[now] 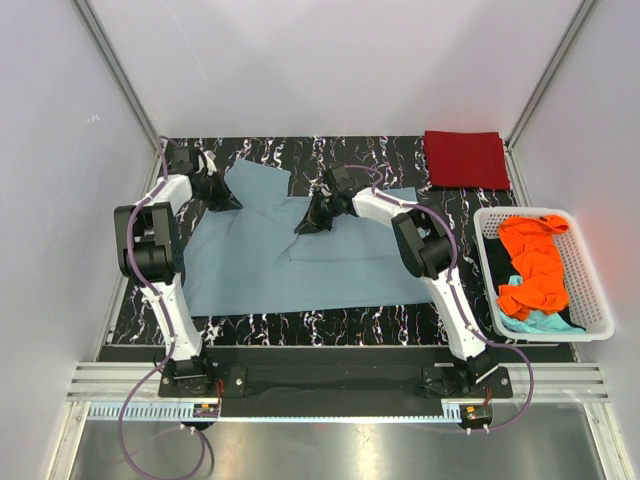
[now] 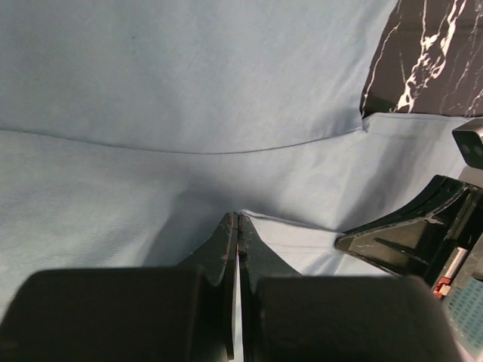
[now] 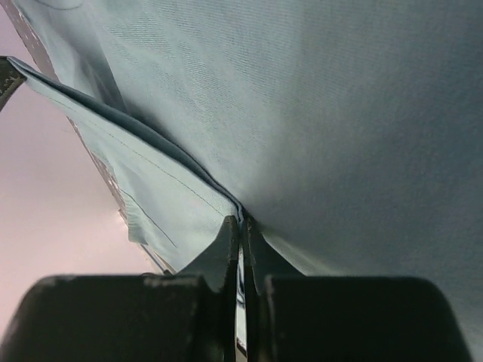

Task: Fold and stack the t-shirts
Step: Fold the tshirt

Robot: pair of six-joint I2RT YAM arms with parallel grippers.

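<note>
The grey-blue t-shirt (image 1: 300,262) lies spread on the black marbled table (image 1: 390,160), its far edge mostly flat. My left gripper (image 1: 226,198) is shut on its far-left part; in the left wrist view the jaws (image 2: 238,219) pinch a ridge of the cloth (image 2: 189,83). My right gripper (image 1: 312,224) is shut on a fold near the shirt's middle; the right wrist view shows the jaws (image 3: 242,222) closed on a folded hem of the cloth (image 3: 339,113). A folded dark red t-shirt (image 1: 465,158) lies at the back right. The orange t-shirt (image 1: 535,262) and the teal t-shirt (image 1: 538,321) are in the basket.
A white slatted basket (image 1: 592,290) stands at the right edge of the table. White walls enclose the table on three sides. The right gripper's black fingers (image 2: 407,230) show at the right of the left wrist view.
</note>
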